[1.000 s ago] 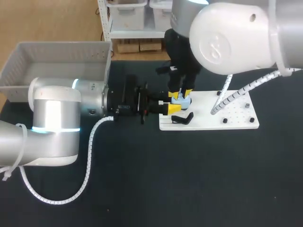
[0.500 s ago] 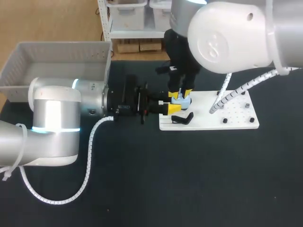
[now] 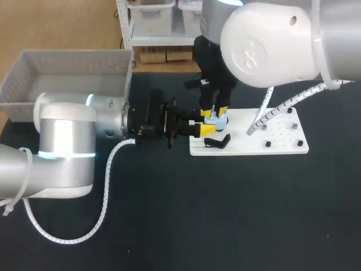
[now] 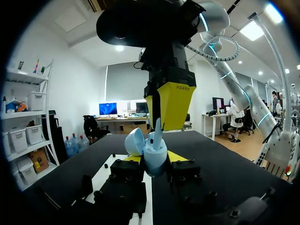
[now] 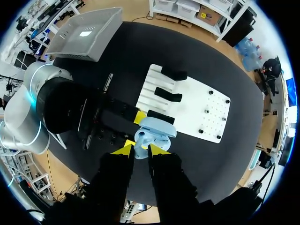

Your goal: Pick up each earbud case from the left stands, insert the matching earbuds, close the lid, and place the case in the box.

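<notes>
The head view looks down from above and behind the robot, far enough back to take in the black table (image 3: 225, 214) and the box (image 3: 67, 73) at its far left. The left wrist view sits low and close behind the case (image 4: 154, 157), facing level across the table. The right wrist view looks straight down on that same case (very near it) and shares the white board (image 5: 197, 112) and box with the head view.
</notes>
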Action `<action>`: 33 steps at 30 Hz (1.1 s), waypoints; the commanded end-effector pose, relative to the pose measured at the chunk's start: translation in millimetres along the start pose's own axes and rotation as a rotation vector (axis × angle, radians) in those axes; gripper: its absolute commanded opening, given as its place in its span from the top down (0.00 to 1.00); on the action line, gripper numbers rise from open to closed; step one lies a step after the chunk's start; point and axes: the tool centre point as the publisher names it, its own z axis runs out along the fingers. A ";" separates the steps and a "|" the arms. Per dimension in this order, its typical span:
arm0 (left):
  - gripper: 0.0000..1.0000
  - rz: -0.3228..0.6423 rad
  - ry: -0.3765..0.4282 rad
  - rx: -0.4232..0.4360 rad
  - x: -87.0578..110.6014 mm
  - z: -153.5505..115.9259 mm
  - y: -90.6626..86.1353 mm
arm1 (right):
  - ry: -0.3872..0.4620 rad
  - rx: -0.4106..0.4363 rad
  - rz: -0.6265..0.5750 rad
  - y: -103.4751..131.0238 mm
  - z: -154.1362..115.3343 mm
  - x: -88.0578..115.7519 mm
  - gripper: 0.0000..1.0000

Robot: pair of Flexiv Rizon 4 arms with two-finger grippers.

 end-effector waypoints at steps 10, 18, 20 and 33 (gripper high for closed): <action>1.00 0.003 -0.002 -0.006 0.5 0.3 -1.5 | 0.001 0.006 0.001 -2.3 1.4 -5.2 1.00; 1.00 0.003 -0.002 -0.006 0.5 0.3 -1.5 | 0.007 0.009 -0.002 -2.5 2.6 -5.2 1.00; 1.00 0.003 -0.002 -0.006 0.5 0.3 -1.5 | 0.009 0.009 -0.002 -2.5 3.1 -5.0 1.00; 1.00 0.003 -0.002 -0.006 0.5 0.3 -1.5 | 0.017 0.017 -0.006 -2.8 7.5 -4.5 1.00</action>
